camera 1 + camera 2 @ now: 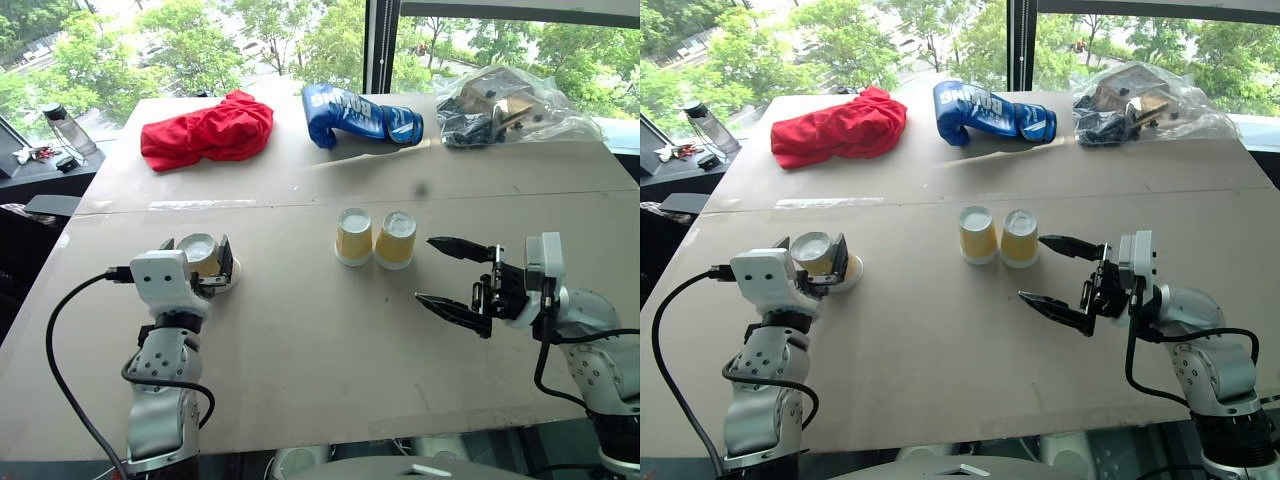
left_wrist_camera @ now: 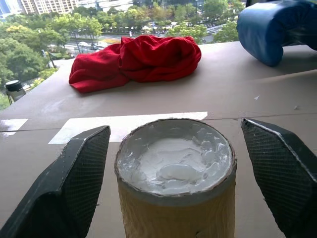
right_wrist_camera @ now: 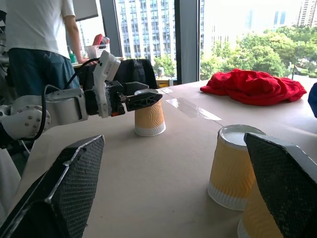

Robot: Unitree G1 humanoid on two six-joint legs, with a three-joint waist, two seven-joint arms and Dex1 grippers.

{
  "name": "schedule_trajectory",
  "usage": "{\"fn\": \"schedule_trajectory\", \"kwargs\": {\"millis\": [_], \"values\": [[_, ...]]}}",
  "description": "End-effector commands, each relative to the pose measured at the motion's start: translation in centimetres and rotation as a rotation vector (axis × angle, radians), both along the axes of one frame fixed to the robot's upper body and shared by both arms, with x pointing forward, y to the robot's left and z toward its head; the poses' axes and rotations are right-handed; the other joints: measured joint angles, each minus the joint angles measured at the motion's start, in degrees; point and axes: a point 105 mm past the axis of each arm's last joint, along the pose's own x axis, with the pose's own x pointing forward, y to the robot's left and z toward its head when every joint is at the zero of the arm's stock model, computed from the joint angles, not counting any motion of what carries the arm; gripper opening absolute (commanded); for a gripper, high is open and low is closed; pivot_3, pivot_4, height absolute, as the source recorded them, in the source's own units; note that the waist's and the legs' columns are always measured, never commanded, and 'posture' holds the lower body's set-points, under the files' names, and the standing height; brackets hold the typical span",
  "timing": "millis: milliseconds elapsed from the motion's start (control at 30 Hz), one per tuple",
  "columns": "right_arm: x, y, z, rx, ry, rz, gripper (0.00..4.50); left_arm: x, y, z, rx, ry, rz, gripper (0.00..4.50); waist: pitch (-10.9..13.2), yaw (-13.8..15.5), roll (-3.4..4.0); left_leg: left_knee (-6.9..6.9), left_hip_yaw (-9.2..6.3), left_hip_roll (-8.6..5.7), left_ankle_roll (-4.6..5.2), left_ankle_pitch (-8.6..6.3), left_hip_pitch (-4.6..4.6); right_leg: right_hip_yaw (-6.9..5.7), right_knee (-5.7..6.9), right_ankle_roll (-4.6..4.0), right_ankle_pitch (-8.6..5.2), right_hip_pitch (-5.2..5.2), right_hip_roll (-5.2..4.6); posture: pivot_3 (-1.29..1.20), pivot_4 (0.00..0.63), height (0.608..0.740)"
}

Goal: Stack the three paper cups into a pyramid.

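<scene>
Three yellow-tan ribbed paper cups stand upside down on the brown table (image 1: pixel 300 340). Two of them, one cup (image 1: pixel 353 237) and its neighbour (image 1: pixel 395 240), stand side by side at the middle, touching. The third cup (image 1: pixel 197 246) stands alone at the left, between the fingers of my left gripper (image 1: pixel 200 258). In the left wrist view this cup (image 2: pixel 176 168) has a black finger (image 2: pixel 74 183) on each side with a narrow gap, so the gripper is open around it. My right gripper (image 1: pixel 425 268) is open and empty, just right of the pair, pointing at them.
A red cloth (image 1: pixel 208 130), a blue boxing glove (image 1: pixel 358 114) and a clear plastic bag of items (image 1: pixel 505 105) lie along the table's far side. A bottle (image 1: pixel 68 128) stands on a side surface at the far left. A person (image 3: pixel 39 39) stands beyond the table's left side.
</scene>
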Motion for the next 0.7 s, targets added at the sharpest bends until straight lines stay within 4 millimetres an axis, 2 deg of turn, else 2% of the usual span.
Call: {"fn": "schedule_trajectory", "kwargs": {"millis": [33, 233, 333, 400, 533, 700], "values": [[-0.3, 0.3, 1.3, 0.018, -0.051, 0.016, 4.50, -0.4, 0.2, 0.5, 0.010, -0.017, 0.004, 2.46, 0.0, 0.0, 0.00, 0.00, 0.00, 0.00, 0.00, 0.00, 0.00, 0.01, 0.00, 0.00, 0.00, 0.00, 0.00, 0.00, 0.150, 0.737], [0.1, 0.2, 1.5, 0.015, -0.055, 0.011, 4.50, -0.8, 0.6, 0.1, 0.013, -0.003, 0.024, 2.41, 0.0, 0.0, 0.01, 0.00, 0.00, 0.00, 0.00, 0.00, 0.02, 0.01, 0.00, 0.00, 0.00, 0.00, -0.05, 0.00, 0.150, 0.737], [0.2, 0.2, 1.5, 0.014, -0.058, 0.011, 4.50, -0.7, 0.3, 0.9, 0.027, -0.035, 0.005, 2.41, 0.0, 0.1, 0.01, 0.00, 0.00, 0.00, 0.00, 0.00, 0.02, 0.01, 0.00, -0.01, 0.00, 0.00, -0.08, 0.00, 0.150, 0.737], [0.3, 0.1, 1.5, 0.015, -0.060, 0.007, 4.50, -0.2, -0.4, 2.4, 0.059, -0.071, -0.053, 2.41, 0.0, 0.1, -0.01, 0.00, 0.00, 0.00, 0.00, 0.00, 0.01, 0.00, 0.01, -0.01, 0.00, 0.00, -0.08, 0.00, 0.150, 0.737], [0.6, -0.7, 1.6, 0.010, -0.062, -0.021, 4.50, 2.0, -2.4, 6.3, 0.102, -0.115, -0.304, 2.41, 0.0, 0.6, -0.04, 0.04, -0.17, 0.00, -0.07, 0.04, -0.06, -0.22, 0.04, -0.08, 0.04, 0.00, -0.07, 0.00, 0.150, 0.737], [1.0, -2.3, 1.9, 0.011, -0.066, -0.076, 4.50, 3.6, -6.3, 9.3, 0.149, -0.062, -0.679, 2.41, 0.0, 0.1, -0.02, 0.06, 0.00, -0.04, -0.10, 0.06, -0.04, -0.20, 0.00, -0.07, 0.06, 0.02, 0.08, 0.00, 0.150, 0.737]]}}
